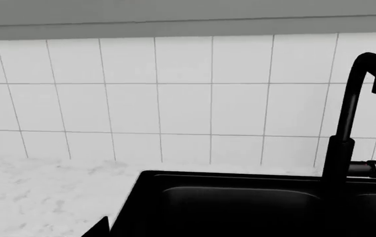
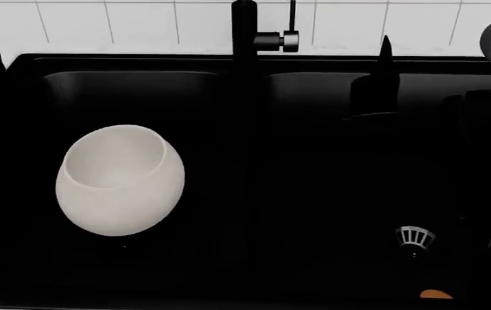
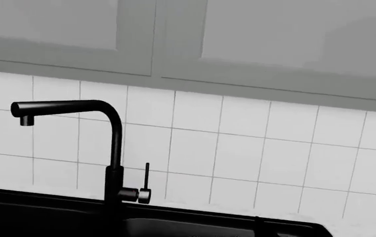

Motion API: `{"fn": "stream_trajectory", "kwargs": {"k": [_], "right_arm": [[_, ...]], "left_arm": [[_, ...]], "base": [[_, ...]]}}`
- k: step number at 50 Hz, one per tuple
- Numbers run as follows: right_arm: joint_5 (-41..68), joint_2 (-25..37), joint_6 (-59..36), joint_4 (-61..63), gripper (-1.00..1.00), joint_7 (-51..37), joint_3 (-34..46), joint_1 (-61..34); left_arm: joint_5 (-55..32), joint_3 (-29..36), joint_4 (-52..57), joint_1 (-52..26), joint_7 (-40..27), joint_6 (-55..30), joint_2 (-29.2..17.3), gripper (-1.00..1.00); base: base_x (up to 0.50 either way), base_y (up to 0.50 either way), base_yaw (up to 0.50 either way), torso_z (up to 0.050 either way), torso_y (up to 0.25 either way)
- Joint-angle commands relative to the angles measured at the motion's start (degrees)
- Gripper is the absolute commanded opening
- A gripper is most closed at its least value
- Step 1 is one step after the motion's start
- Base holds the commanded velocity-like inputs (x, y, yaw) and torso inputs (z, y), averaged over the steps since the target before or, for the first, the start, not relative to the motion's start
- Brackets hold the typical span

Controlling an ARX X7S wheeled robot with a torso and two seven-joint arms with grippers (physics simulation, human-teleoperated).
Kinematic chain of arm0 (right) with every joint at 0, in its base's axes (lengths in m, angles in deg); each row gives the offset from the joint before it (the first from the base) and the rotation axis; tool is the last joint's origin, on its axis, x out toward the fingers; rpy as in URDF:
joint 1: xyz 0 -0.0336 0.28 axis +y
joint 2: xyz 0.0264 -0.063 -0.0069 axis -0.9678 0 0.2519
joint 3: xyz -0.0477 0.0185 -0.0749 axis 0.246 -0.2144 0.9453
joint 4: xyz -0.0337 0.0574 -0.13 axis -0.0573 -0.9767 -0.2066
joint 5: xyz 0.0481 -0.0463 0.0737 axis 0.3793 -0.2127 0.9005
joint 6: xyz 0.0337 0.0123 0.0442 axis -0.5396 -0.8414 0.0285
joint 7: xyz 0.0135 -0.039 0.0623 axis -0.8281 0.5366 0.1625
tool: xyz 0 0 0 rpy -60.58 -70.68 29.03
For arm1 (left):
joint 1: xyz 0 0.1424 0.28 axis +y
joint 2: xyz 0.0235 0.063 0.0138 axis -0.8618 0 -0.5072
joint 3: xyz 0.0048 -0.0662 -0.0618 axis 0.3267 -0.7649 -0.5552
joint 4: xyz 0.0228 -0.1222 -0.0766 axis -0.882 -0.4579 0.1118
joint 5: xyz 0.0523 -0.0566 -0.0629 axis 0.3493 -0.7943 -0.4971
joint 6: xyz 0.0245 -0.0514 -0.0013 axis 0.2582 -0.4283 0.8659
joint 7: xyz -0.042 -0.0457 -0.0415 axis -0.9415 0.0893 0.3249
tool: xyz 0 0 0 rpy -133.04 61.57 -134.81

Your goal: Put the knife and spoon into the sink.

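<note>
Large matte black double-basin sink (image 2: 314, 64) fills head view; tall black faucet (image 2: 243, 39) at its back centre. White rounded cup (image 2: 120, 181) stands in left basin. Silver slotted drain (image 2: 414, 236) in right basin. Orange-brown spoon (image 2: 435, 294) barely shows near drain. Both tools' states: cannot tell.

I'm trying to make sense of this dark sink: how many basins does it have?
2. The left basin holds a white cup standing with its opening up; the right basin has the silver drain. The faucet stands between them.
</note>
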Motion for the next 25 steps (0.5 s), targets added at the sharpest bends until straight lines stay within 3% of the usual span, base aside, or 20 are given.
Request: {"fn": "stream_trajectory", "kwargs": {"k": [1,6,11,20,25], "right_arm": [[0.4,0.2,1.0,-0.1,1.0,0.2,-0.3,0.8],[0.2,0.0,0.0,0.1,1.0,0.1,-0.2,0.4],[0.2,0.0,-0.1,0.1,1.0,0.1,-0.3,0.4],[0.3,-0.7,-0.2,-0.4,1.0,0.8,-0.4,0.3],[0.4,-0.6,0.2,-0.5,1.0,0.8,-0.6,0.5]], "left_arm": [[-0.4,0.1,0.0,0.1,-0.1,0.1,0.1,1.0],[-0.5,0.0,0.3,0.0,-0.4,-0.2,0.0,1.0],[-0.5,0.1,0.0,-0.1,-0.4,-0.1,-0.1,1.0],[-0.7,0.1,0.0,-0.1,-0.5,-0.1,-0.2,1.0],[-0.7,0.2,-0.2,0.0,-0.5,0.2,-0.2,1.0]], "base": [[0.0,0.0,0.0,0.0,0.0],[0.0,0.04,0.0,0.0,0.0],[0.0,0.39,0.0,0.0,0.0],[0.0,0.02,0.0,0.0,0.0],[0.0,0.4,0.0,0.0,0.0]]}}
